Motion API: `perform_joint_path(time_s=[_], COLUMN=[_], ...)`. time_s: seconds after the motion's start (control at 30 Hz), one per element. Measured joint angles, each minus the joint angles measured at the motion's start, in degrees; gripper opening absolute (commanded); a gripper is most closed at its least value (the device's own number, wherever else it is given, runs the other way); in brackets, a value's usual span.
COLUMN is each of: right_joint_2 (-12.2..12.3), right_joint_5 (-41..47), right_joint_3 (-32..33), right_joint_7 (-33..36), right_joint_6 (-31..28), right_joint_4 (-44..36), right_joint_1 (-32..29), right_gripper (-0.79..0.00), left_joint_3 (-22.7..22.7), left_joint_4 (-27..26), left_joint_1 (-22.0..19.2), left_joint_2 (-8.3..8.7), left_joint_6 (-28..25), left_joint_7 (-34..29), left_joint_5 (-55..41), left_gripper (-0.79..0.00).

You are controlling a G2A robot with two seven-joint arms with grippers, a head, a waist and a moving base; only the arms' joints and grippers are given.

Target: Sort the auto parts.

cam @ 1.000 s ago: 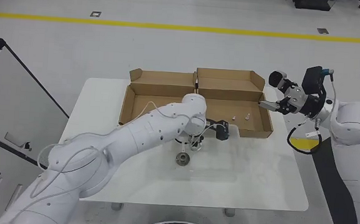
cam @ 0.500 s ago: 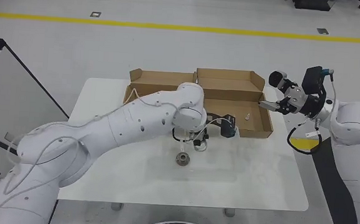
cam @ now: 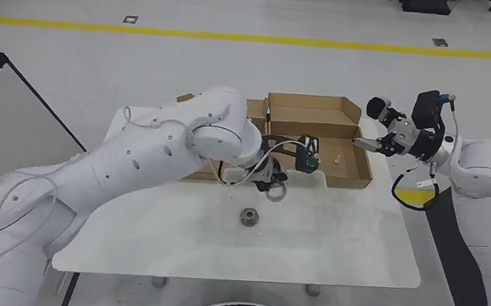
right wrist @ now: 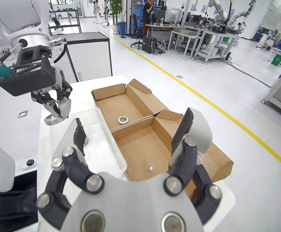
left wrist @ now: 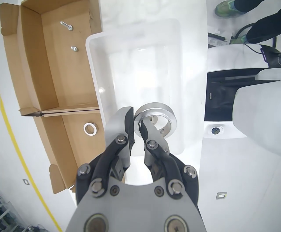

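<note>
— While the left tool (left wrist: 135, 116) is viewed from its own wrist, what is found clamped in it?
— A metal ring (left wrist: 156, 116) is pinched there, one finger set inside the hole and the other pressed against the outer wall. The ring is held above the tray (left wrist: 92, 66), close to the long rim turned away from the box (left wrist: 52, 77).
— How are the edges arranged?
— The tray's other long rim is laid just beside the box's front wall, alongside both compartments. A long bolt (left wrist: 65, 25) and a short bolt (left wrist: 74, 48) are seen in one compartment. A second ring (left wrist: 90, 128) is laid flat in the other, near the divider (left wrist: 70, 110) and the front wall.
— Is anything else kept in the tray?
— A round metal part (cam: 247, 215) is seen on its floor, nearer the robot than the clamped ring.
— And the right tool?
— The right tool (right wrist: 133, 114) is held with its fingers spread wide and nothing between them. It is placed past the box's short end wall, by the far right corner of the tabletop (cam: 350, 246), well apart from the left tool.
— Where is room for moving shown?
— White tabletop surface is seen between the tray and the near edge, and between the tray and the right edge. The box's flaps are folded back.
</note>
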Motion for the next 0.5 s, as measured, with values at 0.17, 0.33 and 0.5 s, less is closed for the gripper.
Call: perform_joint_path(time_s=[0.17, 0.33, 0.5], right_joint_2=[0.0, 0.0, 0.0], right_joint_5=[0.0, 0.0, 0.0], right_joint_3=[0.0, 0.0, 0.0], right_joint_7=[0.0, 0.0, 0.0], right_joint_6=[0.0, 0.0, 0.0], right_joint_4=[0.0, 0.0, 0.0], right_joint_1=[0.0, 0.0, 0.0], right_gripper=[0.0, 0.0, 0.0], left_joint_3=[-4.3, -9.05, -14.78], left_joint_4=[-3.58, -6.69, -8.19], left_joint_1=[2.79, 6.09, 9.81], left_joint_2=[2.91, 5.59, 7.95], left_joint_6=[-0.66, -1.94, -4.52], left_joint_7=[0.66, 1.94, 4.61], left_joint_5=[-1.26, -3.29, -6.66], left_gripper=[-0.785, -0.785, -0.785])
